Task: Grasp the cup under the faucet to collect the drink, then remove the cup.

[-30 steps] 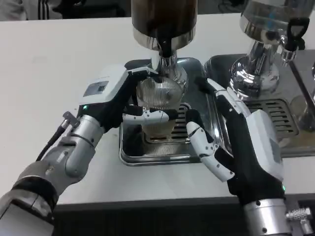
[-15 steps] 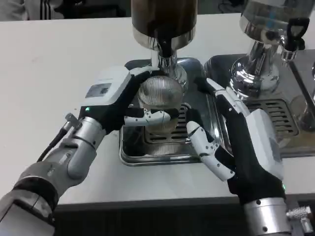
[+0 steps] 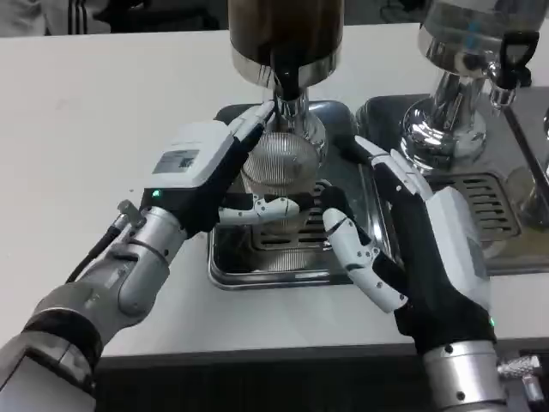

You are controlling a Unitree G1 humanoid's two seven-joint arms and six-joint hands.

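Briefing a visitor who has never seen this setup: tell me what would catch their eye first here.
First, the left robot hand at centre, open around a clear ribbed cup standing under the faucet of a dark drink dispenser, on a steel drip tray. Next, the right robot hand beside the tray, fingers spread and holding nothing. A second, shiny dispenser stands at upper right.

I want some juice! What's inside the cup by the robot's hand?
The cup is clear and ribbed, standing by the open left hand under the dispenser's faucet. I cannot tell if any drink is inside; the ribbing and the fingers hide its lower part.
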